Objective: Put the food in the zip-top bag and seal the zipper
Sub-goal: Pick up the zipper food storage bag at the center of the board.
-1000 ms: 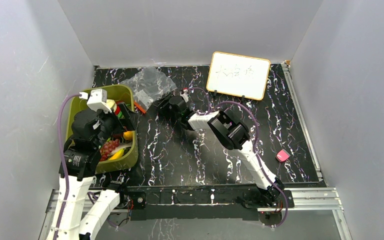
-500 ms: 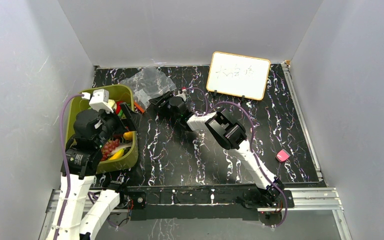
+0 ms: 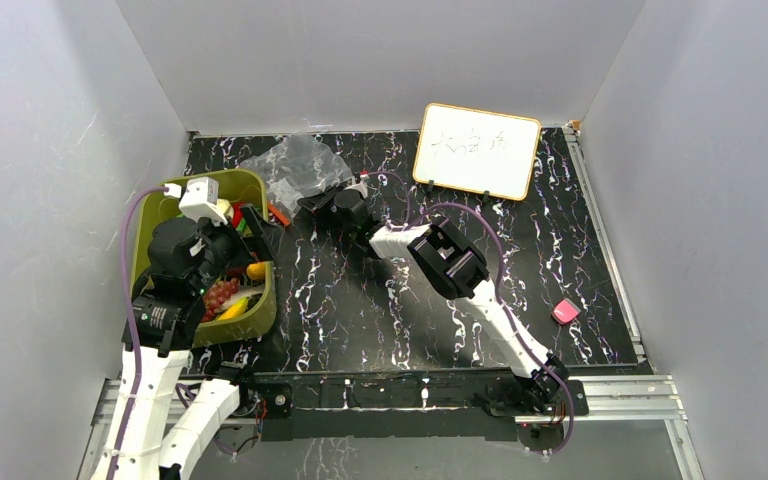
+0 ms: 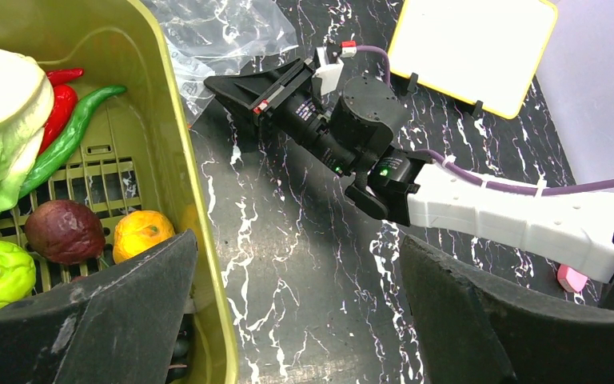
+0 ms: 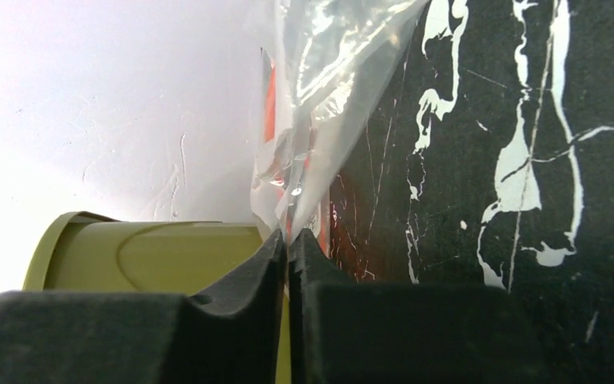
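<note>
The food lies in the olive-green basket (image 4: 168, 120): a pale cabbage (image 4: 0, 120), a red chili (image 4: 57, 108), a green chili (image 4: 76, 128), an orange (image 4: 142, 234), plus grapes (image 3: 218, 293) and a banana (image 3: 235, 308). The clear zip-top bag (image 3: 295, 165) lies crumpled behind the basket, with its red-orange zipper (image 5: 269, 104) at the near edge. My right gripper (image 5: 289, 236) is shut, pinching the bag's plastic (image 5: 328, 96) by the zipper. My left gripper (image 4: 296, 312) hangs open over the basket's right rim, holding nothing.
A yellow-framed whiteboard (image 3: 477, 150) stands at the back right. A small pink object (image 3: 565, 311) lies near the right rail. Grey walls close in the black marbled table (image 3: 360, 300) on three sides.
My right gripper reached left to the bag's near edge and its jaws closed on the plastic. The left arm has stayed over the basket.
</note>
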Controlling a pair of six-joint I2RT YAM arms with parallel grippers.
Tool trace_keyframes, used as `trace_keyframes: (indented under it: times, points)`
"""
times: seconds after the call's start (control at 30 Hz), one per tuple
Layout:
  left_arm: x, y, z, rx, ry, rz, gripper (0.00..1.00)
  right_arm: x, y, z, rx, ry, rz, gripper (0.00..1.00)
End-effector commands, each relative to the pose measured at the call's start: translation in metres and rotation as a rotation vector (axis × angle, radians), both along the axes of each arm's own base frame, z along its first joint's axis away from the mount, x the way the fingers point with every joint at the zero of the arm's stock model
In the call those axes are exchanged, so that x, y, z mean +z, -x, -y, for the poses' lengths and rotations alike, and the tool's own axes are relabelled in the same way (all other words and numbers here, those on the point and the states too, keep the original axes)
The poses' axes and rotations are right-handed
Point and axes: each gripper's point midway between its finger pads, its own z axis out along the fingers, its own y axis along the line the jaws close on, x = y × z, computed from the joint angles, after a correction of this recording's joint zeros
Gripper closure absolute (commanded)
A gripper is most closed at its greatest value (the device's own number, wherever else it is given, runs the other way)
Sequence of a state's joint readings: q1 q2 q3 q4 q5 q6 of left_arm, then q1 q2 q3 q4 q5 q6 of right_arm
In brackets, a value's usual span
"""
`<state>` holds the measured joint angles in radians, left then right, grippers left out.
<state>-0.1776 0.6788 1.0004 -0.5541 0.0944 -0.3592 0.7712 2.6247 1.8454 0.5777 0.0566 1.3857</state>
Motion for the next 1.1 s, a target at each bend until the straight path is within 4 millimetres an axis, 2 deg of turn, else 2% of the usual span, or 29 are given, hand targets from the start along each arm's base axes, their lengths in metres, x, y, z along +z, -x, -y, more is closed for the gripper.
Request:
trace_keyframes:
  times: [0.0, 0.1, 0.33, 0.43, 0.6, 0.73, 0.8, 0.83, 0.97, 1.07]
  points:
    - [0.004, 0.0, 0.0, -0.008, -0.007, 0.022, 0.05, 0.024, -0.006, 0.006, -0.02, -0.03, 0.073, 1.0]
    - [0.003, -0.001, 0.005, -0.047, -0.008, 0.034, 0.07, 0.043, -0.005, 0.018, -0.017, -0.042, 0.111, 1.0]
    - [-0.005, -0.003, 0.02, -0.142, -0.007, 0.045, 0.13, 0.067, 0.01, 0.06, 0.011, -0.035, 0.148, 1.0]
    - [-0.008, -0.004, 0.025, -0.184, -0.011, 0.053, 0.18, 0.076, 0.02, 0.085, 0.009, 0.014, 0.183, 1.0]
    - [-0.011, -0.007, 0.033, -0.25, -0.034, 0.085, 0.21, 0.085, 0.039, 0.121, 0.034, 0.087, 0.204, 1.0]
    - [-0.01, -0.013, 0.033, -0.277, -0.089, 0.119, 0.22, 0.095, 0.058, 0.136, 0.101, 0.169, 0.202, 1.0]
    - [-0.008, -0.017, 0.033, -0.3, -0.124, 0.143, 0.22, 0.106, 0.07, 0.142, 0.13, 0.223, 0.228, 1.0]
    - [-0.007, -0.019, 0.034, -0.316, -0.142, 0.157, 0.22, 0.104, 0.075, 0.147, 0.144, 0.266, 0.208, 1.0]
    - [-0.003, -0.026, 0.042, -0.393, -0.196, 0.213, 0.21, 0.135, 0.099, 0.165, 0.215, 0.365, 0.256, 1.0]
    - [-0.007, -0.023, 0.055, -0.54, -0.279, 0.264, 0.21, 0.161, 0.122, 0.182, 0.293, 0.415, 0.274, 1.0]
